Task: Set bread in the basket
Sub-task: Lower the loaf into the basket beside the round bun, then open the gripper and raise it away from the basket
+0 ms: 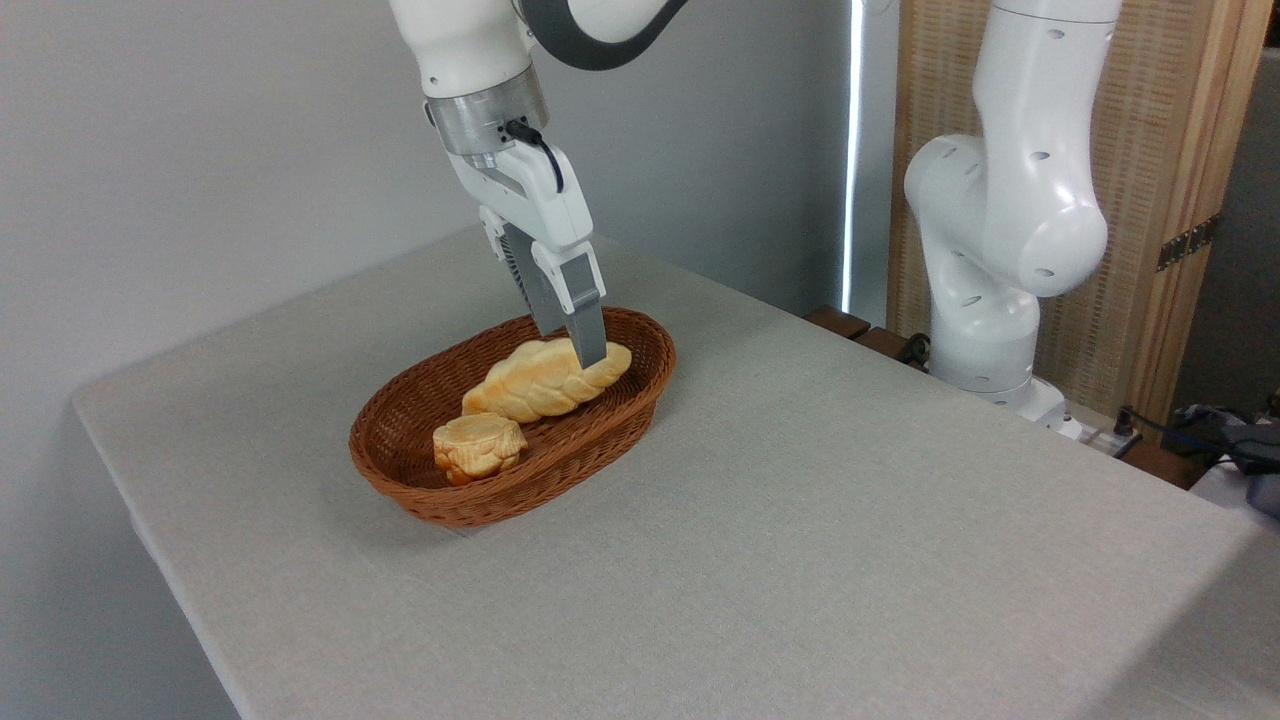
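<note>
My claw [572, 338] hangs down into the oval brown woven wicker basket [420, 490], which sits on the pale grey cloth-covered table [800, 520] a little left of the table's middle. The long braided golden-orange loaf [535, 385] lies inside the basket, along its length, filling the far half, with one tapered end near the far rim and the other toward the basket's middle. My two grey fingers [590, 330] reach down at the loaf's far end. The nearer finger stands in front of the bread and its tip overlaps the loaf's top; the other finger is mostly visible to its left. My fingers stand wide apart, but from this angle I cannot tell whether they press on the loaf or only hover at it.

Just in front of the loaf's near end, also in the basket, sits a small squarish pale-golden bun [478, 446]; it looks to touch the loaf or lie just beside it. My white wrist [480, 60] comes down from the top of the view, tilted so the fingers slant toward the right. My white base column [1000, 250] stands at the table's far right edge, before a wooden-framed woven screen [1150, 150]. A grey wall [200, 150] fills the left background.
</note>
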